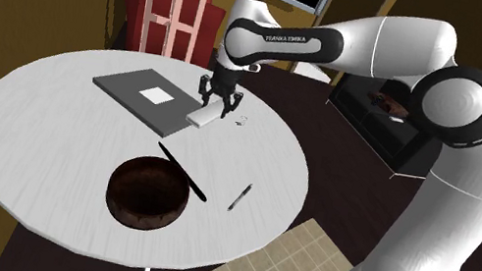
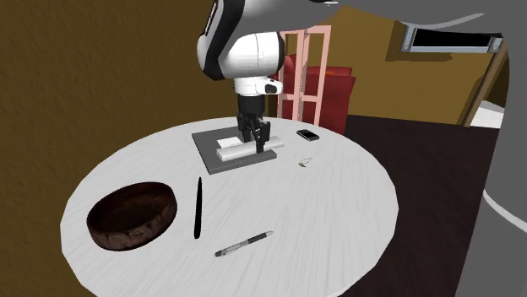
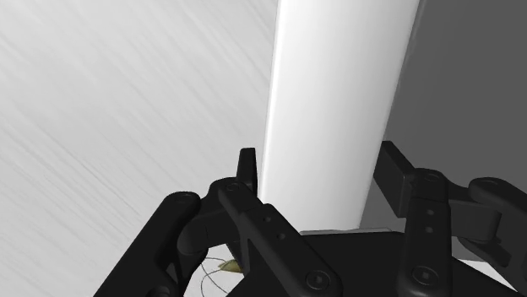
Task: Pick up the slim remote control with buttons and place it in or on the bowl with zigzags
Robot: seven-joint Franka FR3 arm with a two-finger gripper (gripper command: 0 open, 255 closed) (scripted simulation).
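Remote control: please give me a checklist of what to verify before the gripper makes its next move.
1. Gripper astride the white remote: ok, one finger at each long side.
2. Fingers shut on it: ok, they grip it.
3. Remote lifted: ok, it hangs above the grey slab's edge.
4. Brown bowl upright, opening up: ok.
5. Way to the bowl: probably ok, the black stick between them lies flat.

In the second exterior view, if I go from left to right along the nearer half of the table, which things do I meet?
dark brown bowl → thin black stick → pen
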